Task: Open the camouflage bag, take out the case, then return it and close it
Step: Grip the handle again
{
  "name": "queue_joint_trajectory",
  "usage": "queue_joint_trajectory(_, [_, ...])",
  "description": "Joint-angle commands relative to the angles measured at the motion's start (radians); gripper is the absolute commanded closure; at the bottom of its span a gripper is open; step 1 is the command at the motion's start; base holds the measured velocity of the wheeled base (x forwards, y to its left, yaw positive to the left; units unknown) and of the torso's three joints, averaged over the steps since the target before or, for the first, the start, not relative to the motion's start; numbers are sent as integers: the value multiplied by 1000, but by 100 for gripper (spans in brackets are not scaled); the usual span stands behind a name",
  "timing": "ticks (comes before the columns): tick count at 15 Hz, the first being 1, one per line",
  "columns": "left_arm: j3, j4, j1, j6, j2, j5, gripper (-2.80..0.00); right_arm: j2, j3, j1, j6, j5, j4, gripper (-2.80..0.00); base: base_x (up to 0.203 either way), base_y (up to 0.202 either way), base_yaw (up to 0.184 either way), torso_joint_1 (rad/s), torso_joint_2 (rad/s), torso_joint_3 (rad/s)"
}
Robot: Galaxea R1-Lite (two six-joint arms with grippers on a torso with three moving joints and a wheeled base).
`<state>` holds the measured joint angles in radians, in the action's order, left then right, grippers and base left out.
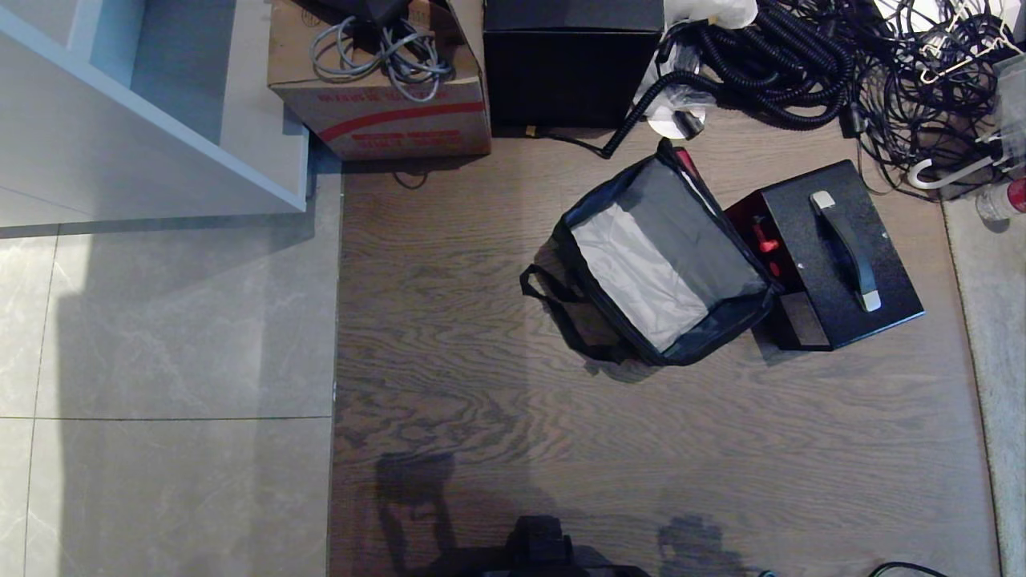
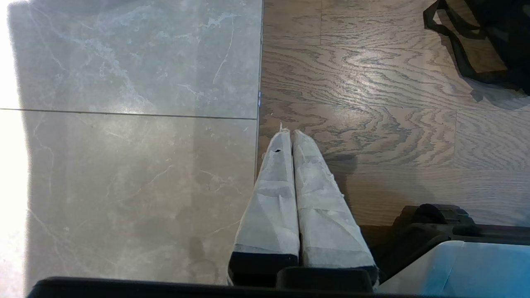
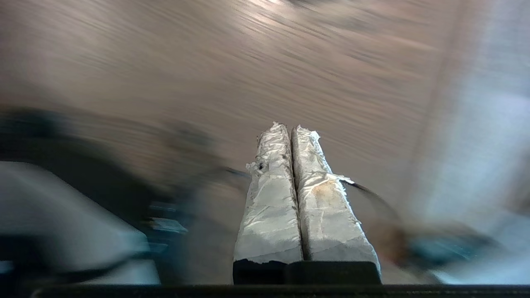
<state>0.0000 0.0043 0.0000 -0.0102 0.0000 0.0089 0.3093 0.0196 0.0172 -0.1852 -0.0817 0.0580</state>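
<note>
The camouflage bag (image 1: pixel 657 256) stands open on the wooden floor, showing its grey lining, with a black strap (image 1: pixel 561 304) trailing to its left. It looks empty. The case (image 1: pixel 801 256), black with a black top handle (image 1: pixel 846 248), stands on the floor touching the bag's right side. Neither arm shows in the head view. My left gripper (image 2: pixel 291 132) is shut and empty, low over the seam between tile and wood, with the bag's strap (image 2: pixel 459 49) far ahead of it. My right gripper (image 3: pixel 290 126) is shut on nothing above the wooden floor.
A brown cardboard box (image 1: pixel 385 88) with grey cords, a plain black cube box (image 1: pixel 569 64) and a tangle of black cables (image 1: pixel 842 64) line the far side. A white shelf unit (image 1: pixel 152 104) stands at far left over grey tiles (image 1: pixel 160 361). My base (image 1: pixel 545 553) is at the near edge.
</note>
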Motion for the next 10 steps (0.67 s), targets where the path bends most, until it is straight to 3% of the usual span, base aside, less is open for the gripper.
queue_joint_trajectory(1, [0,0,0,-1,0,0,0,-149,-21,-20,22,96,2,0,0,0,0,0,0,0])
queue_joint_trajectory(6, [0,0,0,-1,0,0,0,-313,-35,-14,79,99,6,0,0,0,0,0,0,0])
queue_joint_trajectory(8, [0,0,0,-1,0,0,0,-306,-49,-14,178,85,13,0,0,0,0,0,0,0])
queue_joint_trajectory(10, [0,0,0,-1,0,0,0,-306,-52,-14,134,87,15,0,0,0,0,0,0,0])
